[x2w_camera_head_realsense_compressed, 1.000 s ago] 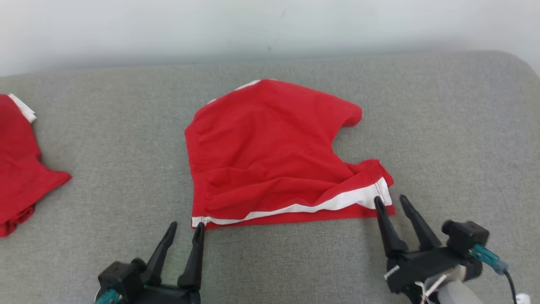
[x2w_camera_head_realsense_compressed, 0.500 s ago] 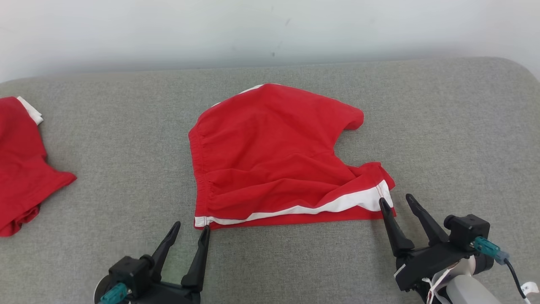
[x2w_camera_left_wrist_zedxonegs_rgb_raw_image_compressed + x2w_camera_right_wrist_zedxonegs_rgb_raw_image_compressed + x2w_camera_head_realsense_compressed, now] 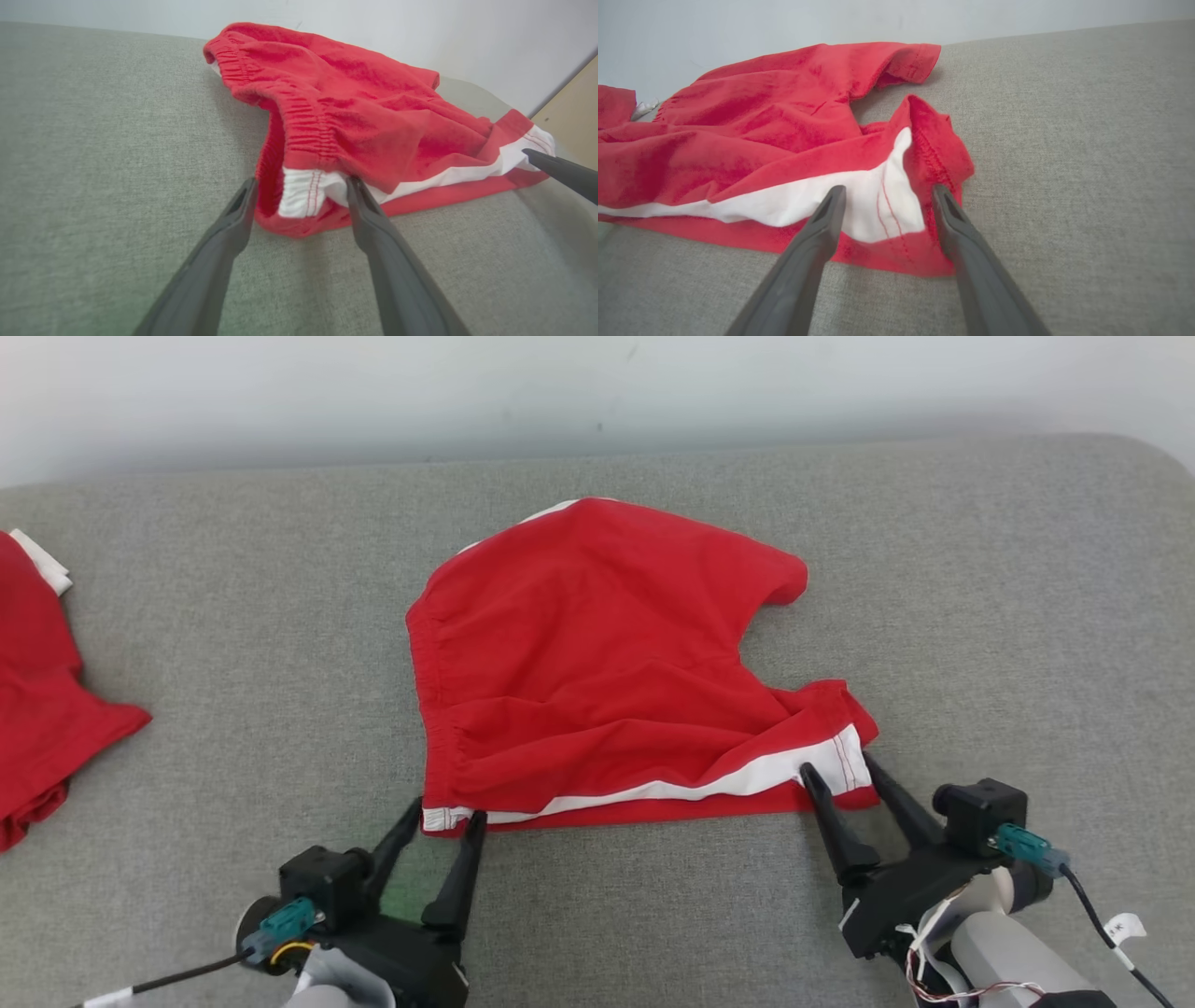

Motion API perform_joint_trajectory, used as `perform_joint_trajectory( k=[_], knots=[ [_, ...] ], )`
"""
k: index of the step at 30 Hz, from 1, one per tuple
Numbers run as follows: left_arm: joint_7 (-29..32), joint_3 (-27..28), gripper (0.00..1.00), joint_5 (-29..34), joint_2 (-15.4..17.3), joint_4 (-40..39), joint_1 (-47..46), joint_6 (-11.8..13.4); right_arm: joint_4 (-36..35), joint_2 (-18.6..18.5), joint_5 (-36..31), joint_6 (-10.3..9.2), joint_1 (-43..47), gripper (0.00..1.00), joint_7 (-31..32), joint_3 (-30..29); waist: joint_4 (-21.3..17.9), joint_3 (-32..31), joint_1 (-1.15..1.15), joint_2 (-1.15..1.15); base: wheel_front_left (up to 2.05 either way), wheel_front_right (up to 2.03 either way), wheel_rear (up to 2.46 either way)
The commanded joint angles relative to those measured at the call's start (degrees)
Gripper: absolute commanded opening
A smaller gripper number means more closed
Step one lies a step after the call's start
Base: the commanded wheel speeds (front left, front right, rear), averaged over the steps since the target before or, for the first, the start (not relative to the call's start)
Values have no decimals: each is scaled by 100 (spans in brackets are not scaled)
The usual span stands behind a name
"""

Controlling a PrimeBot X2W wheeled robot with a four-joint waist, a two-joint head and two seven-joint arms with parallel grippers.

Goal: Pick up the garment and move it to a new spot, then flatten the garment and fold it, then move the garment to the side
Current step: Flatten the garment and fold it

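Overhead head, low wrists, shared garment (image 3: 597, 653)

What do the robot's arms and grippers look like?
The left gripper and right gripper each have two long, tapering dark fingers on a black body, plus a teal connector with a black cable. The right cable bears a white tag; its forearm is pale grey.

The garment (image 3: 597, 644) is soft, matt red cloth, creased, with a white stripe. The grey cushion (image 3: 980, 616) under it is coarse woven fabric. The left hand (image 3: 446, 808) and right hand (image 3: 836, 762) look matt dark plastic.
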Motion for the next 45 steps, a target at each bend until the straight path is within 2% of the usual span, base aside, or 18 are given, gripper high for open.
perform_joint_trajectory(
  k=[1,5,15,20,24,27,29,33,35,40,45],
  knots=[
    [-18,-109,0,-145,-6,86,-114,6,28,-1,50,-11,-49,0,-4,64,33,26,-1,0,0,0,0],
    [-18,-271,0,-258,12,89,-186,6,-36,-41,85,-11,8,0,-4,37,76,6,-1,0,0,0,0],
    [-18,-26,0,-247,199,-955,685,6,-1092,-236,160,-11,777,0,-4,-361,47,-213,-1,0,0,0,0],
    [-18,-127,0,-354,445,-1211,269,6,-1280,-404,272,-11,412,0,-4,-190,61,-237,-1,0,0,0,0],
    [12,-356,0,-660,867,-1204,-770,8,-1211,-613,519,-11,-426,0,99,150,36,-81,-1,0,0,0,0],
    [354,-614,0,-948,1274,-1174,-1968,8,-1125,-706,806,-11,-1435,0,340,377,-44,238,-1,0,0,0,0],
    [659,-794,0,-1162,1509,-1123,-2801,8,-1041,-751,977,-11,-2208,0,490,534,-106,559,-1,0,0,0,0],
    [1311,-792,0,-1825,1729,-917,-4642,8,-754,-840,1271,-11,-3944,0,811,770,-216,1434,-1,0,0,0,0],
    [1637,-834,0,-1996,1784,-703,-5464,8,-531,-831,1474,-11,-4782,0,913,784,-287,1823,-1,0,0,0,0],
    [2015,-785,0,-2162,1798,-72,-7217,10,149,-595,2062,-11,-6481,0,920,513,-529,2466,-1,0,0,0,0],
    [2216,-1010,0,-2112,1580,498,-8401,9,795,-522,2131,-12,-7617,0,841,508,-622,2828,-1,0,0,0,0]
  ],
)
